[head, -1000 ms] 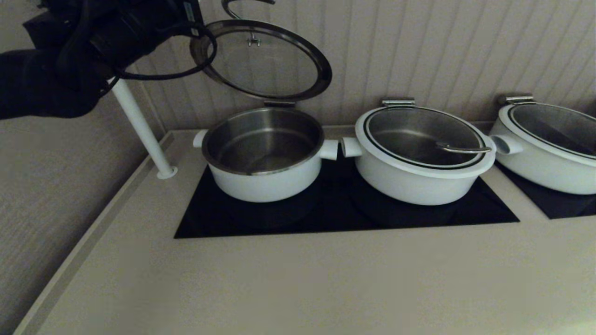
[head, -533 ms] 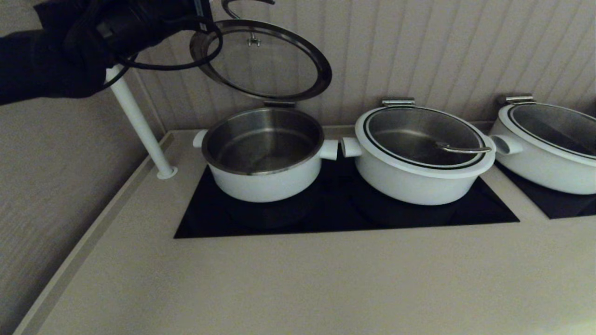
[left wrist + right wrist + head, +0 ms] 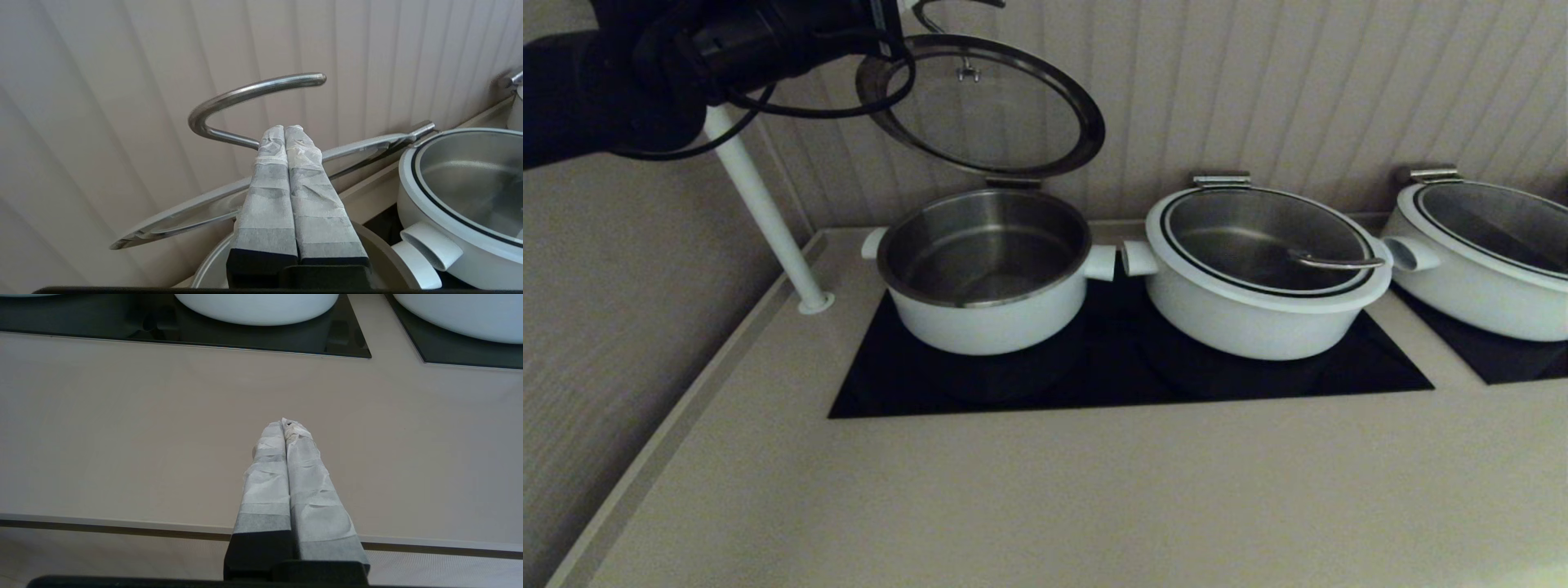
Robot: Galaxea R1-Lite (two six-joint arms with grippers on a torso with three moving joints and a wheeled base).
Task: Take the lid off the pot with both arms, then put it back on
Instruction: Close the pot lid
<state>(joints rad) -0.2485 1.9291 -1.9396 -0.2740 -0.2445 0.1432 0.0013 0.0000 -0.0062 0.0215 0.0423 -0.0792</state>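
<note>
The lid (image 3: 980,106) stands tilted open on its back hinge, above the pot (image 3: 984,269), leaning towards the wall. The pot is open and empty, its steel inside showing. My left arm (image 3: 727,49) is high at the far left, beside the lid. In the left wrist view my left gripper (image 3: 284,128) is shut with nothing between its fingers; its tips lie against or just in front of the lid's wire handle (image 3: 245,92), above the lid's glass (image 3: 184,212). My right gripper (image 3: 286,422) is shut and empty, low over the counter, out of the head view.
A wider white pot (image 3: 1262,269) with its lid on stands right of the pot, a third (image 3: 1486,253) at the far right. A slanted white pole (image 3: 764,212) rises at the left. Black cooktop (image 3: 1111,376) lies under the pots. The counter's front edge (image 3: 102,524) is below my right gripper.
My left arm has shifted right towards the lid's handle. The lid and the pots have not moved.
</note>
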